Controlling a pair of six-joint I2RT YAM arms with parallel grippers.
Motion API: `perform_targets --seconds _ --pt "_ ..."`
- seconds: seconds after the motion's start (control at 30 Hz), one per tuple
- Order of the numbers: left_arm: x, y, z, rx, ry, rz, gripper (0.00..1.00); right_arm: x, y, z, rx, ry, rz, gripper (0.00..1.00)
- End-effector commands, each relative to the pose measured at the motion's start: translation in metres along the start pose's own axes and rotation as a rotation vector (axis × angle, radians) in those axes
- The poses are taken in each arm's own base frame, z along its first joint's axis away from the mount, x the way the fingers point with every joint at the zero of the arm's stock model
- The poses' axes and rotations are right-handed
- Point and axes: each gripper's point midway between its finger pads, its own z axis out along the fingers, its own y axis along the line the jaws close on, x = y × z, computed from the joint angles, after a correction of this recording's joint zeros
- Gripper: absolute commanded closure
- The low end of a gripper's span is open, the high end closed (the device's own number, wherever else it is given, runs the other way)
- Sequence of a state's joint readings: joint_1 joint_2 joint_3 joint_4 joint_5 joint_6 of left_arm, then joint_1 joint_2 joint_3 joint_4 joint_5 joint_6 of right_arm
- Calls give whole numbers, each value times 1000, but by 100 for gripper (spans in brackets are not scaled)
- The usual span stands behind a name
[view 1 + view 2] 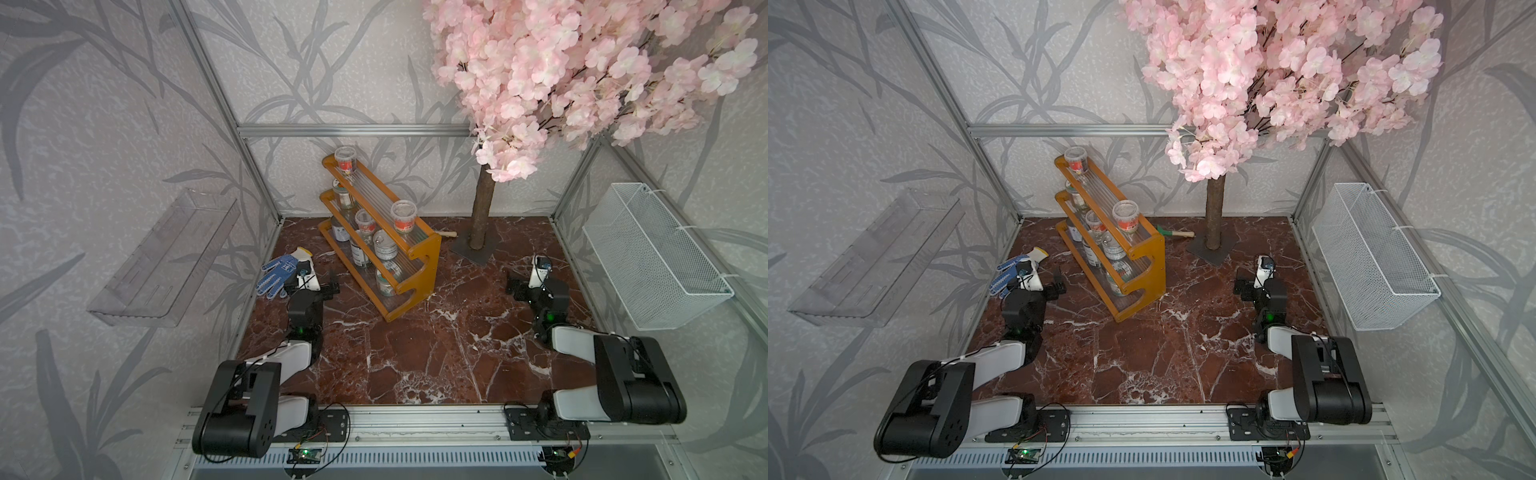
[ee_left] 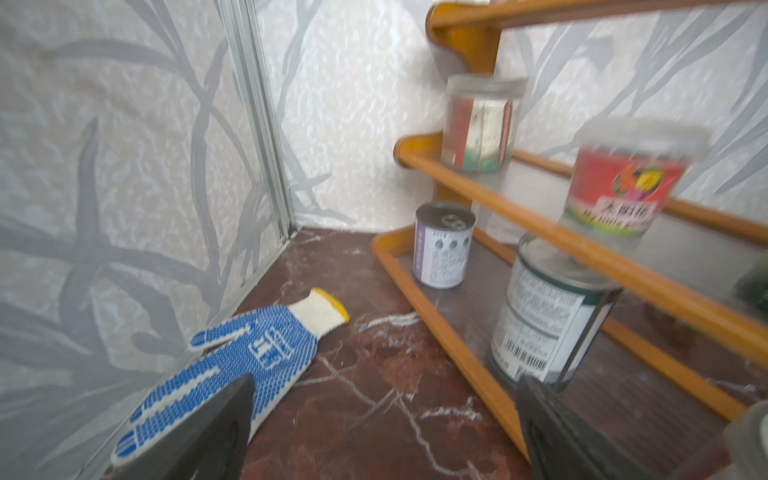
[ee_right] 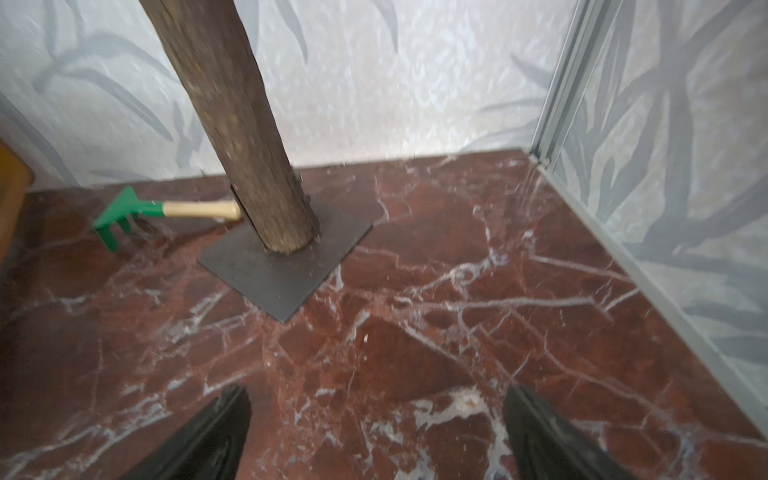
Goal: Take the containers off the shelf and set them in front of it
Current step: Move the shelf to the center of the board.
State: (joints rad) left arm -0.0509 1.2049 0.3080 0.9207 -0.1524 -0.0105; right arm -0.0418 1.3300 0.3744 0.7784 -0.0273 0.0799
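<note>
Leftmost, a blue-dotted white knit glove [image 1: 276,272] lies on the red-brown marble counter [image 1: 415,365], left of the orange-brown wooden three-tier stepped shelf [image 1: 424,257]. Between glove and shelf, the left hand [image 2: 386,380] hovers with jaws spread wide and empty, facing the lowest tier. All eight small cylindrical containers [image 1: 384,245] stand on the shelf, none yet in front of it. The clear plastic cups [image 1: 403,216] probably weigh little and flex, so a gentle grip across the body under the lid suits them. The glass jars [image 2: 478,133] look heavier, slick and breakable; the metal tins [image 2: 444,245] look stiff. Each must clear its front rail. Well right of the shelf, the right hand [image 3: 378,390] is spread too, holding nothing.
</note>
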Motion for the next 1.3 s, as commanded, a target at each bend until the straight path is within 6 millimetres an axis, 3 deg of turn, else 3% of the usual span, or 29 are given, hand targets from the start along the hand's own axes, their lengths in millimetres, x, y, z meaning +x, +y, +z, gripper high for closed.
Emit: perform_targets --seconds 0.0,0.1,0.3,0.47,0.6,0.73,1.03,1.1,1.27 --pt "0 -15 -5 87 97 -11 0 -25 13 -17 -51 -18 36 1" --pt "-11 -27 -14 160 126 -47 0 -48 30 -37 -103 -39 79 1" --pt "-32 -53 -32 328 194 -73 0 -68 76 -83 -235 46 130 1" --pt "-46 -87 -55 545 259 -112 0 -63 117 -122 -373 116 200 1" --pt "-38 -106 -82 693 306 -180 0 -54 151 -140 -484 203 250 1" --pt "-21 -105 -101 701 368 -213 0 -45 182 -140 -466 278 251 1" --pt "-17 -100 -125 688 342 -340 0 -33 260 -127 -399 340 114 1" --pt "-21 -100 -127 694 338 -346 0 -30 271 -124 -367 371 218 1" --pt "-18 -106 -133 736 368 -349 0 -22 309 -135 -364 395 224 1"
